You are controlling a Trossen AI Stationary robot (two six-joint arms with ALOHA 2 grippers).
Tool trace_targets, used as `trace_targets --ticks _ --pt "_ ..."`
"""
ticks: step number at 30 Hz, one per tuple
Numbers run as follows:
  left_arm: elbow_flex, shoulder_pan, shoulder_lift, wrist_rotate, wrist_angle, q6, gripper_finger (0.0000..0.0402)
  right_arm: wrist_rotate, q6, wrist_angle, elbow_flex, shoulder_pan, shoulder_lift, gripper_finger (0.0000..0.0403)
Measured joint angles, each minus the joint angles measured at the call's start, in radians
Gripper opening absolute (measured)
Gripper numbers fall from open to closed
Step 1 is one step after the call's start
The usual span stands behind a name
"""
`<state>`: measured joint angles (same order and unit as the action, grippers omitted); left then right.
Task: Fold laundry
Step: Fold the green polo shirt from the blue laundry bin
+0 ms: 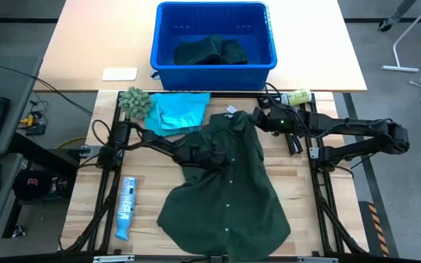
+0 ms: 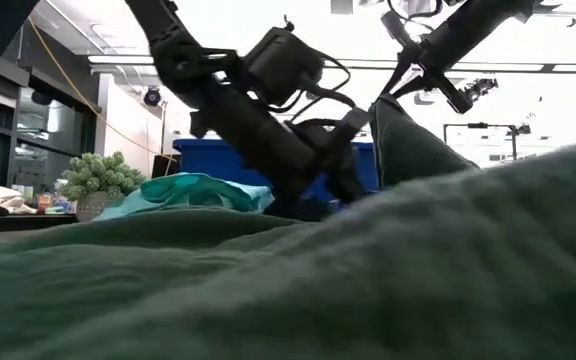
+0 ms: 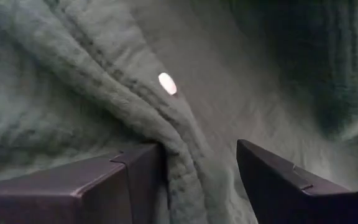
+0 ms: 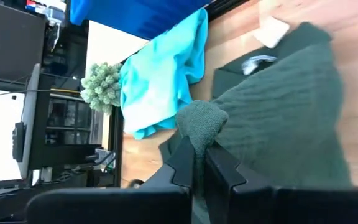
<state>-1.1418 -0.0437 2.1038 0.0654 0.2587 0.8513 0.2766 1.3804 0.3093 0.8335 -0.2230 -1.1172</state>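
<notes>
A dark green buttoned shirt [image 1: 229, 186] lies spread over the middle of the table, its white neck tag [image 1: 231, 111] at the far end. My left gripper [image 3: 201, 168] is low over the shirt's middle [image 1: 212, 152], open, with a raised fold of the button strip between its fingers. My right gripper [image 4: 201, 158] is above the shirt's far right part [image 1: 258, 120], shut on a bunch of green cloth. A turquoise garment [image 1: 177, 111] lies crumpled at the far left. Another dark green piece [image 1: 210, 51] sits in the blue bin. My left gripper stands with its open fingers on either side of a raised fold [image 3: 182, 155] of the shirt, just below a white button [image 3: 167, 83]. It slants down from the table's left. One finger [image 3: 135, 180] lies against the fold; the shirt rests on the table. My right gripper pinches a bunched lump of the shirt's far end [image 4: 202, 121], near the neck tag, between its two shut fingers. The lump bulges out past the fingertips. The fingers come from the table's right, slanting down. That part is lifted into a peak [image 2: 393, 125]; the rest lies on the table.
The blue bin [image 1: 214, 64] stands on the far table. A grey-green potted plant sits beside the turquoise garment. A blue and white tube [image 1: 126, 207] lies at the near left, and a yellow-green bottle [image 1: 298, 96] at the far right.
</notes>
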Motion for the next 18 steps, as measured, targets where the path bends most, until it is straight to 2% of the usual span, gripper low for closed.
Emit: trace_targets --ticks 7,14,18 --pt "-0.147 0.023 0.079 -0.087 -0.058 -0.072 0.0174 -0.015 -0.040 0.040 0.024 -0.008 0.000 0.0000" --pt "-0.192 0.072 0.083 -0.095 -0.070 -0.114 0.0174 -0.037 -0.120 0.073 0.060 -0.041 0.000 0.0000" --pt "-0.196 0.120 0.065 -0.212 -0.151 -0.131 0.0174 -0.060 -0.175 0.077 0.089 -0.058 0.000 0.0000"
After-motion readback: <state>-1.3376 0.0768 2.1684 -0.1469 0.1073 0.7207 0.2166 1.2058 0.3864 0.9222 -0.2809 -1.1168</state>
